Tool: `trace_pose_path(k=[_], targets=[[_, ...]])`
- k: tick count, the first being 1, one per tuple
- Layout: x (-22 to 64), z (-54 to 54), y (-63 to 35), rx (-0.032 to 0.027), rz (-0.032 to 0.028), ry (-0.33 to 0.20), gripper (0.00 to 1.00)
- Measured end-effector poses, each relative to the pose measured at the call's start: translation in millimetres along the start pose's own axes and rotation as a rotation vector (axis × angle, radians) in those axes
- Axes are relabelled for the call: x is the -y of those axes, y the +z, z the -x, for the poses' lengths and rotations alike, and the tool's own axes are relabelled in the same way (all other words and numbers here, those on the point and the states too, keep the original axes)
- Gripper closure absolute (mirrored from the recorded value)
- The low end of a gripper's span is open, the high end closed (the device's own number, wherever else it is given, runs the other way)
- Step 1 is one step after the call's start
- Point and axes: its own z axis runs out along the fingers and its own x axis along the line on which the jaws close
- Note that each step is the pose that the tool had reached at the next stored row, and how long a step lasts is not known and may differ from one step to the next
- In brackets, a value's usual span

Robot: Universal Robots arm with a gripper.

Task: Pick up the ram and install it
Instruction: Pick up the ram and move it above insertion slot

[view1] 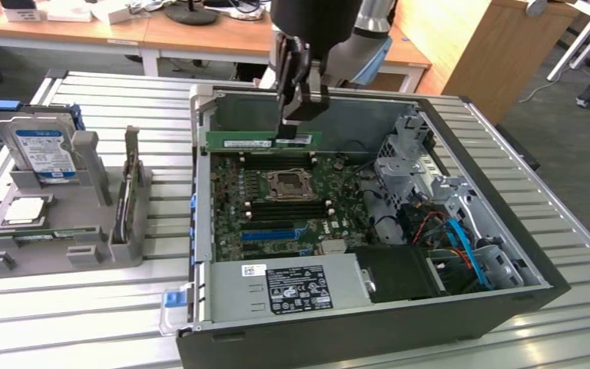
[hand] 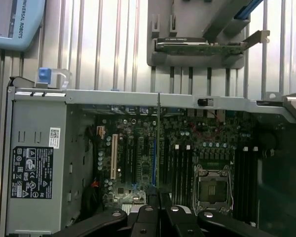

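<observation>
Now the ram [view1: 243, 141] sits clamped between the jaws — over the motherboard [view1: 274, 219].

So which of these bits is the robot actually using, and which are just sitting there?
In use: gripper, the ram it holds, open computer case, motherboard.
Lying about: hard drive, processor chip, grey holder.
</observation>
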Motion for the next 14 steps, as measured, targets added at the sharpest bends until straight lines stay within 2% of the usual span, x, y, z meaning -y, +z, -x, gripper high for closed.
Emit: trace_pose_path(k=[14], targets=[[45.4, -1.0, -1.9, 0.0, 0.0001, 0.0, 0.88]])
